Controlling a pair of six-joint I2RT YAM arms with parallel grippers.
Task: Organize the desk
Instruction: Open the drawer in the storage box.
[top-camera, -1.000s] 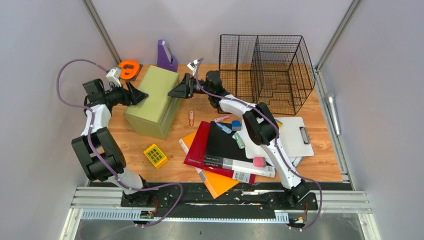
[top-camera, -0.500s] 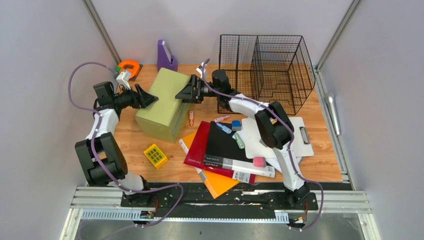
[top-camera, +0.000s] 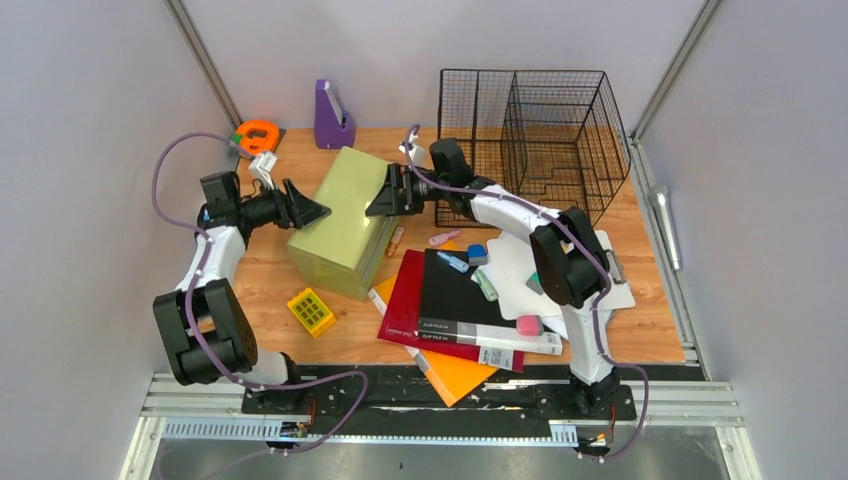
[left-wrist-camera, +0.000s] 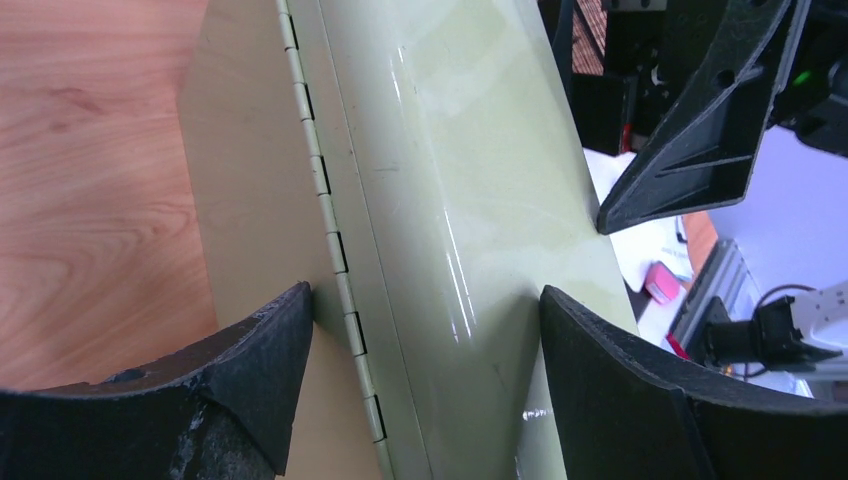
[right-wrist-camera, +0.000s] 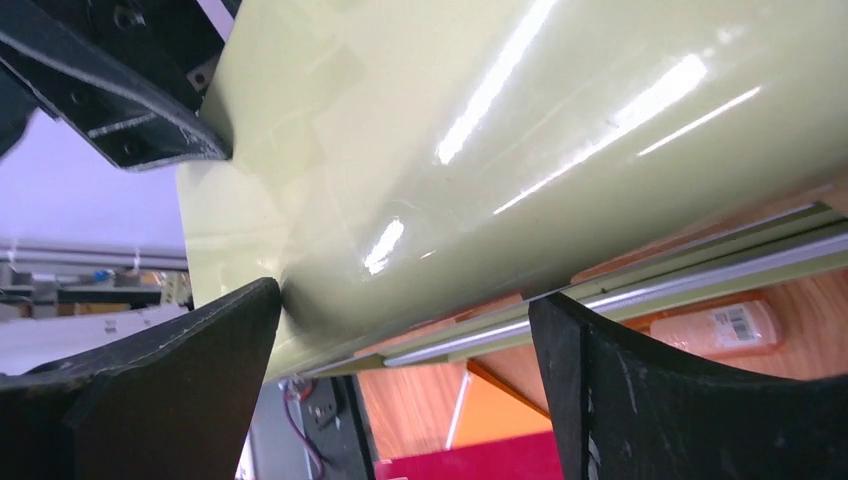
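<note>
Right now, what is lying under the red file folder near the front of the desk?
An orange folder sticks out beneath the red file folder at its near edge. Whether anything else lies under it cannot be seen; the folder covers that part of the desk.

Box (top-camera: 350, 220) left of basket (top-camera: 535, 140) — on desk (top-camera: 262, 280)

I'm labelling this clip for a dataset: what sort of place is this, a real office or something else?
Most likely a robot test cell staged as a desk, not an office: a light-brown wood-grain tabletop closed in by plain grey walls and aluminium rails, with office items such as a black wire basket.
</note>
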